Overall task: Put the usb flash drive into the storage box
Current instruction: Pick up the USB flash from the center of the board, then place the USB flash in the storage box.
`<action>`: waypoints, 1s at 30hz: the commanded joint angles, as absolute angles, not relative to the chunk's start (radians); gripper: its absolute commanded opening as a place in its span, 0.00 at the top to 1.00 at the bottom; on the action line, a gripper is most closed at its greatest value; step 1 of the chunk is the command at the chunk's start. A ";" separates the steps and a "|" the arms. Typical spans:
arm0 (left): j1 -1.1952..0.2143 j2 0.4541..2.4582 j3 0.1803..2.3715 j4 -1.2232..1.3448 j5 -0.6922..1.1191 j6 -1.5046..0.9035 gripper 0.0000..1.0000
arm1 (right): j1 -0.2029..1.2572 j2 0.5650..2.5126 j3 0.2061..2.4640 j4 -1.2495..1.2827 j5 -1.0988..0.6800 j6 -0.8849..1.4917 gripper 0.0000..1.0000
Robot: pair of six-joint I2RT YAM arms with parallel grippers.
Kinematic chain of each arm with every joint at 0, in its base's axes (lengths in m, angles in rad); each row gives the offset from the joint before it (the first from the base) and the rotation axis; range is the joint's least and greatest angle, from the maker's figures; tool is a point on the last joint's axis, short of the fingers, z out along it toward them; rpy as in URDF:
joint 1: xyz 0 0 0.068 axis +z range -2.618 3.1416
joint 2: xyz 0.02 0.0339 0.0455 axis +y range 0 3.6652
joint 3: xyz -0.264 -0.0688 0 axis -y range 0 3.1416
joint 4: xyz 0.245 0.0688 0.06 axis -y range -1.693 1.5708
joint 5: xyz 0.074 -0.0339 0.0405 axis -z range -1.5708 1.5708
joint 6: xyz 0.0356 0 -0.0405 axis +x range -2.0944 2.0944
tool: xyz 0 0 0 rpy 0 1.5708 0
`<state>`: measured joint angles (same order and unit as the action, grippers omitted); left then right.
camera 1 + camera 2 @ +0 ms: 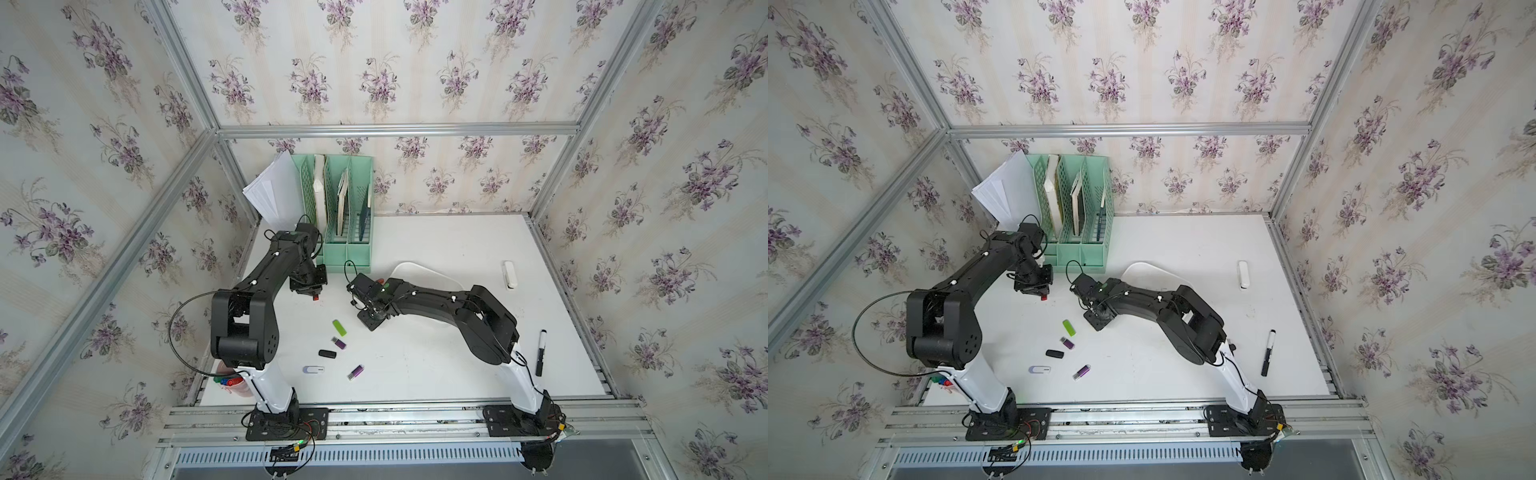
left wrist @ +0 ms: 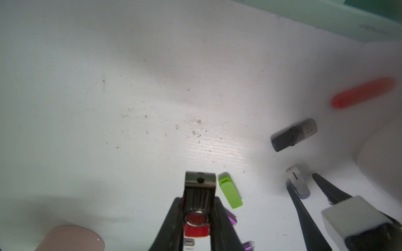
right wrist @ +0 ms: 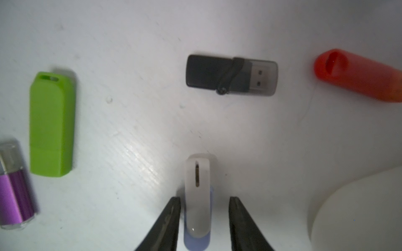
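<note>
Right gripper [image 3: 205, 198] astride white-lilac plastic USB flash drive [image 3: 196, 173], unclenched; left gripper [image 2: 198, 198] grasps red-metal swivel drive [image 2: 200, 184].
Likely light, stiff, slick: pinch long sides.

White table [image 1: 436, 241] — storage box [image 1: 419, 272], green organizer [image 1: 347, 253], marker [image 1: 541, 353]; scattered flash drives [image 1: 327, 353]

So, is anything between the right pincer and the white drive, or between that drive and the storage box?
Nothing visible. The right pincer straddles the white drive, jaws open on either side. Only bare table separates that drive from the storage box; the black drive lies off that line.
</note>
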<state>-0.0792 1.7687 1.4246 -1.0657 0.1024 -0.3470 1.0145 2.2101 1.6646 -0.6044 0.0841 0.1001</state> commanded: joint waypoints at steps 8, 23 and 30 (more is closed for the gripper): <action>-0.078 1.759 1.425 -1.079 0.110 -0.334 0.78 | 1.016 2.217 1.672 -0.633 0.064 0.095 0.70; -0.079 1.747 1.422 -1.089 0.114 -0.333 0.78 | 1.016 2.115 1.666 -0.632 0.082 0.132 0.78; -0.084 1.737 1.444 -1.106 0.132 -0.338 0.78 | 0.982 1.947 1.671 -0.689 0.156 0.161 0.78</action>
